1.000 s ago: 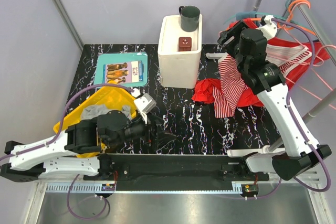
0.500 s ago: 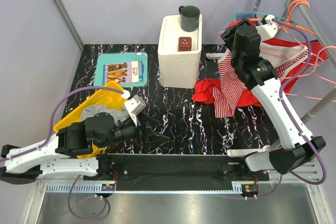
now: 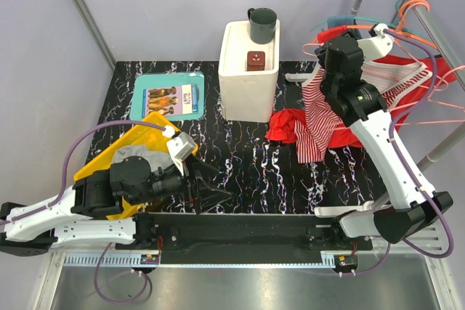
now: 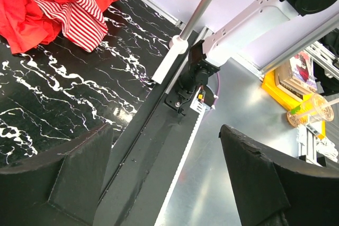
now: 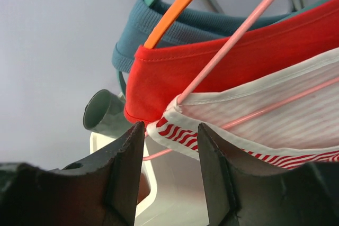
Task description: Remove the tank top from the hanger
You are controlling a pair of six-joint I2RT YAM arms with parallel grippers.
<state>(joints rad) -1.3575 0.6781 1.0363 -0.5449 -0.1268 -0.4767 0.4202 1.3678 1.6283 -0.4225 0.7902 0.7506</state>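
The red-and-white striped tank top (image 3: pixel 316 125) hangs from a pink hanger (image 3: pixel 439 78) at the right, its lower part draped onto the table. My right gripper (image 3: pixel 328 40) is raised at the hanger's left end. In the right wrist view it (image 5: pixel 170 128) is open, with a narrow gap between the fingers. The white-edged striped strap (image 5: pixel 212 144) and the pink hanger wire (image 5: pixel 249 22) lie just past the fingertips, not pinched. My left gripper (image 3: pixel 218 183) stays high above the near table edge. It (image 4: pixel 165 130) is open with nothing between its fingers.
A red garment (image 5: pixel 212 72) and a teal one (image 5: pixel 159 30) hang on neighbouring hangers from the slanted rail (image 3: pixel 421 12). More red cloth (image 3: pixel 287 125) lies on the table. A white box (image 3: pixel 249 70) carrying a dark mug (image 3: pixel 262 25), a teal board (image 3: pixel 168 96) and a yellow bin (image 3: pixel 149 139) stand to the left.
My right gripper has shifted a little right toward the hanger end, and its jaws have narrowed. My left arm has drawn back slightly toward the left, still open.
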